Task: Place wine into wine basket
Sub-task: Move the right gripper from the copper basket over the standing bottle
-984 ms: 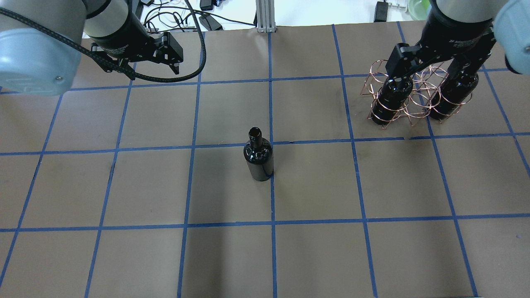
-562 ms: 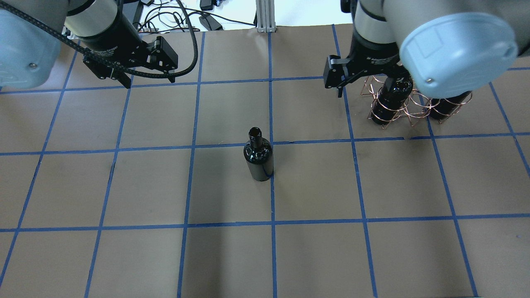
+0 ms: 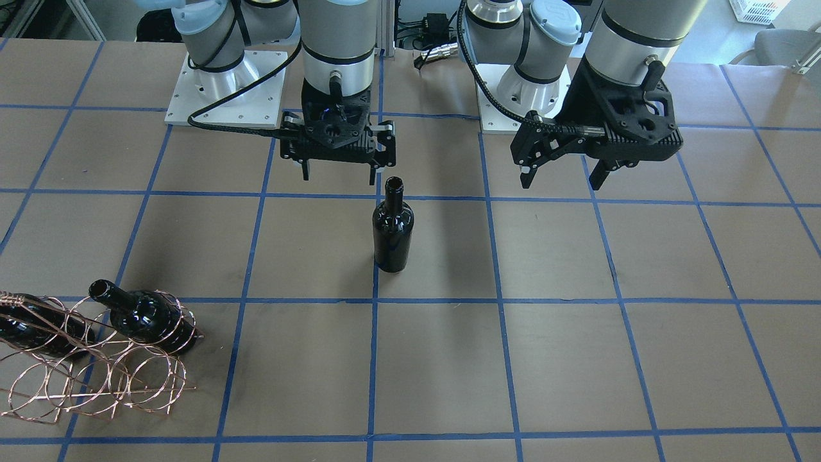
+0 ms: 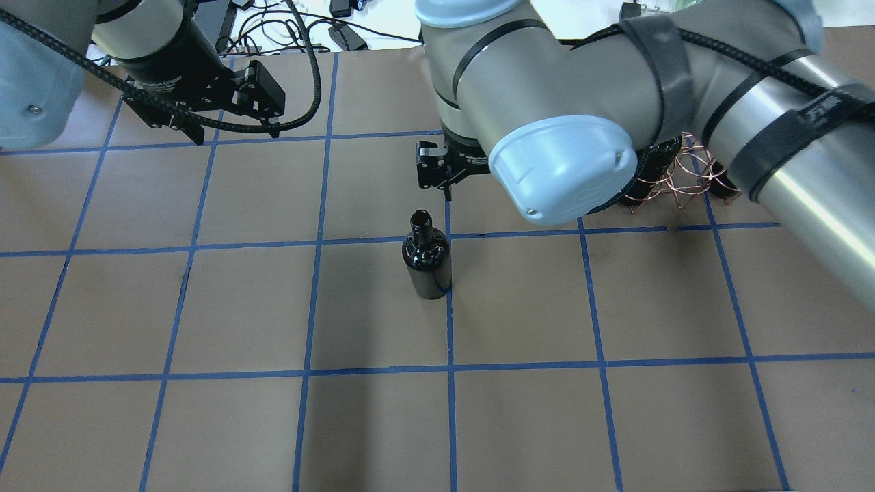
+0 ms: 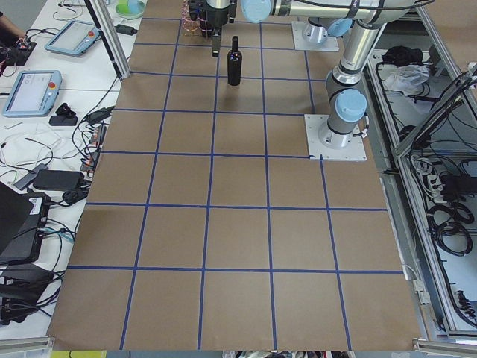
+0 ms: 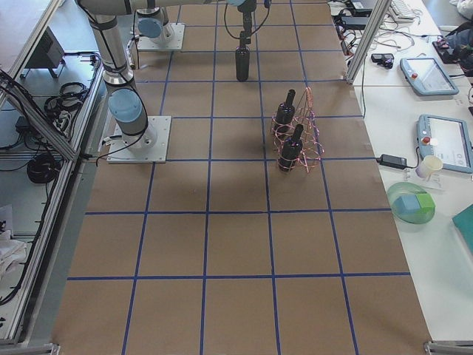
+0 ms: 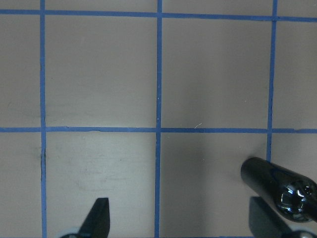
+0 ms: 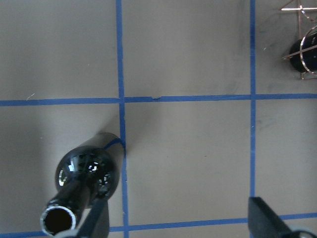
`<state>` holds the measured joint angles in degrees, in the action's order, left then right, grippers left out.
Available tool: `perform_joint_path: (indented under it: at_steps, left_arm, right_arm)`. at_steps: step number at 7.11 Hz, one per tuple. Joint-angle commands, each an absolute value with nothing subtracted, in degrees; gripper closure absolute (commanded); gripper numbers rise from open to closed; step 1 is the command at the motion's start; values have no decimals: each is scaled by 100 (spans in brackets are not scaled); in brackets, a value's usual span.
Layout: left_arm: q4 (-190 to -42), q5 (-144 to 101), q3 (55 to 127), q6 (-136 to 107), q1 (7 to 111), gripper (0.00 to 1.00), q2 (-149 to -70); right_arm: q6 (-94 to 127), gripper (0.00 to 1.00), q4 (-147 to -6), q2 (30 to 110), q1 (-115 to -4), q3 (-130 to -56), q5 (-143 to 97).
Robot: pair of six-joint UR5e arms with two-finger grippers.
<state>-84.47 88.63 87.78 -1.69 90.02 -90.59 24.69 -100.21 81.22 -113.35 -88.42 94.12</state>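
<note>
1. Hovering just to the right of the upright wine (image 3: 392, 231), your right gripper (image 3: 339, 178) is spread wide and holds nothing. I judge the approach to be the step in hand.
2. The wine stands alone mid-way across the table (image 3: 577, 359), well apart from the wine basket (image 3: 128, 378).
3. In the right wrist view the bottle's neck sits beside one finger, not between the pair. You likely need to shift sideways to centre it, then descend and close.
4. Your left gripper (image 3: 562, 183) is likewise spread and empty, off to the side.
5. The basket holds two look-alike bottles (image 3: 144, 317) lying in its loops; the others look unfilled.
</note>
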Motion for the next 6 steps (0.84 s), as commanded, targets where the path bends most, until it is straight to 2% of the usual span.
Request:
perform_joint_path:
  at_steps: [1,5,6]
  left_arm:
    - [-8429,8947,8763,-167,9017,0,-8886]
    - [-8613,9053,8868,-167,9018,0,-8692]
    - [-8578,9105,8868,-176,9009,0,-8692]
  right_arm:
    - [2742,0,-10274,7955,-11583,-8842,9053]
    - [2988,0,-10415,7595,-11716,-8842,9053]
    - [2988,5,-10554,7507,-11716,-8842,9053]
